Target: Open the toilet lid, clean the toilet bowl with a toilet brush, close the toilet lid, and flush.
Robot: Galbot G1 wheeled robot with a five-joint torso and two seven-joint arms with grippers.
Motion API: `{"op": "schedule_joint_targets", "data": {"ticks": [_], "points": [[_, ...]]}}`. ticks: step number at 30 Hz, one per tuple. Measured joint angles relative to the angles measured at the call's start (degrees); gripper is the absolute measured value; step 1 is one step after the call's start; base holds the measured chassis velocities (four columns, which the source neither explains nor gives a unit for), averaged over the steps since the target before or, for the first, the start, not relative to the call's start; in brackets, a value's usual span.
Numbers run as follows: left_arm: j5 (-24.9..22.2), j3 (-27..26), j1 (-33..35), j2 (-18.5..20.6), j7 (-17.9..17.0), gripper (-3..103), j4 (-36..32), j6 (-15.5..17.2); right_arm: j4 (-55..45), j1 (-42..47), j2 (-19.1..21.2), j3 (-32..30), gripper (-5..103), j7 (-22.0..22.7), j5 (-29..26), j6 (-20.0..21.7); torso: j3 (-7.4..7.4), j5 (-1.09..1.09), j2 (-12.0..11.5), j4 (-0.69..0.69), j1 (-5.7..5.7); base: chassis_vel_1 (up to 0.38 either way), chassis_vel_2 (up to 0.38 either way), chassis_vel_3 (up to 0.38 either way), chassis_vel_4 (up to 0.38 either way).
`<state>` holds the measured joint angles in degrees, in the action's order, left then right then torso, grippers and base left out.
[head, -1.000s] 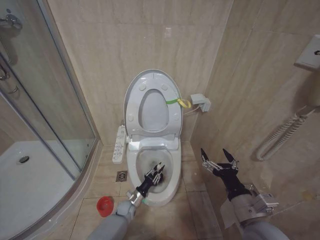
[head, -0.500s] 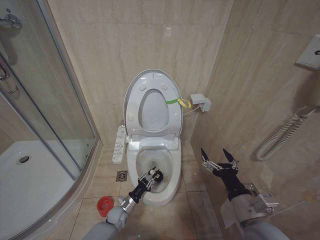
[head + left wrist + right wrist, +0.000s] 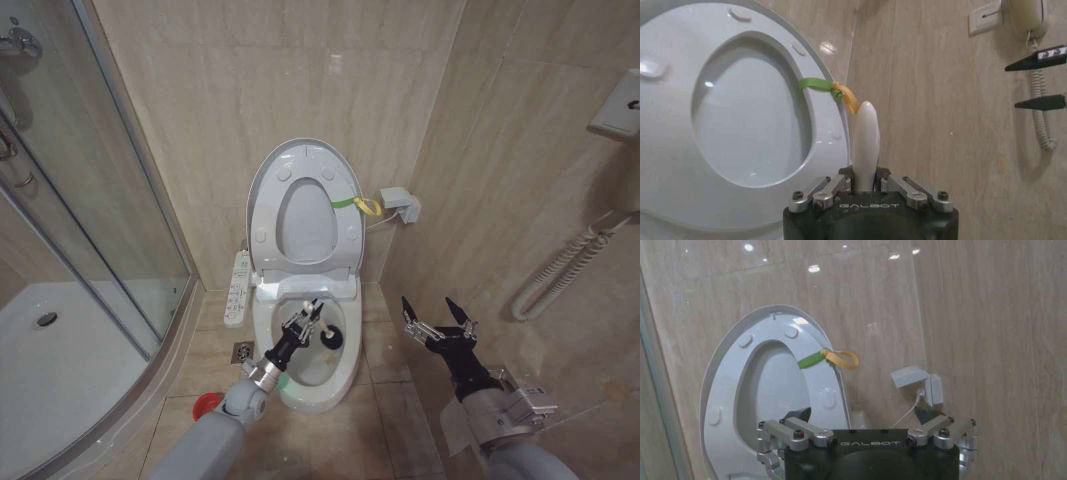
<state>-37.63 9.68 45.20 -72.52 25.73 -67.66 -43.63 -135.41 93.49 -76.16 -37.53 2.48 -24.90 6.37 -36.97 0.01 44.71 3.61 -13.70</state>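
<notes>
Left end effector (image 3: pixel 304 323) clamps toilet brush (image 3: pixel 322 333) handle, dark head just beyond it inside toilet bowl (image 3: pixel 345 372). Toilet lid (image 3: pixel 262 190) upright behind. Right end effector (image 3: pixel 438 318) wide, idle beside bowl. Risk: loose grip lets handle twist, head strikes rim.

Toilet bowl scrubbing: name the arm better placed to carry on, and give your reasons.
Left. The left pincer is over the toilet bowl, shut on the toilet brush, whose dark head is inside the bowl. The right pincer hangs open and empty off to the bowl's side. The toilet lid stands raised.
</notes>
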Motion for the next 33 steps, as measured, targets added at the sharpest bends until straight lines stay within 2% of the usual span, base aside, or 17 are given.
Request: {"op": "schedule_joint_targets", "data": {"ticks": [4, 8, 12, 23, 26, 29, 33], "points": [[-0.27, 0.23, 0.18, -0.93, 0.09, 19, 1.11, -0.27, 0.00, 0.00, 0.00, 0.00, 100, 0.00, 0.00, 0.00, 0.01, 0.00, 0.00, 0.00, 0.00, 0.000, 0.000, 0.000, 0.000], [1.23, -0.26, 0.97, -1.15, 1.64, 19, 6.74, -1.78, 0.00, 0.00, 0.00, 0.00, 100, 0.00, 0.00, 0.00, 0.00, -0.01, 0.00, -0.03, 0.00, 0.000, 0.000, 0.000, 0.000], [1.43, -0.42, 1.25, -0.66, 2.06, 19, 8.14, -2.15, 0.00, 0.00, 0.00, 0.00, 100, 0.00, 0.00, 0.00, 0.01, -0.01, 0.00, -0.03, 0.00, 0.000, 0.000, 0.000, 0.000], [-0.35, 1.04, 0.70, -0.73, 0.74, 19, 1.58, -0.64, -0.01, 0.00, 0.00, 0.00, 100, 0.00, 0.00, 0.00, 0.01, 0.00, 0.00, 0.00, 0.00, 0.000, 0.000, 0.000, 0.000], [0.17, 1.24, 1.21, -1.46, 1.01, 19, 3.04, -0.72, 0.00, 0.00, 0.00, 0.00, 100, 0.00, 0.00, 0.00, 0.01, -0.01, 0.01, 0.00, 0.00, 0.000, 0.000, 0.000, 0.000], [0.66, 0.47, 1.60, -2.19, 2.27, 19, 7.30, -1.83, 0.00, 0.00, 0.00, 0.00, 100, 0.00, 0.00, 0.00, 0.01, -0.02, 0.01, -0.02, 0.01, 0.000, 0.000, 0.000, 0.000], [0.99, -0.36, 0.96, -1.77, 2.80, 19, 9.43, -2.38, 0.00, 0.00, 0.00, 0.00, 100, 0.00, 0.00, 0.00, 0.01, -0.01, 0.01, -0.03, 0.00, 0.000, 0.000, 0.000, 0.000]]}}
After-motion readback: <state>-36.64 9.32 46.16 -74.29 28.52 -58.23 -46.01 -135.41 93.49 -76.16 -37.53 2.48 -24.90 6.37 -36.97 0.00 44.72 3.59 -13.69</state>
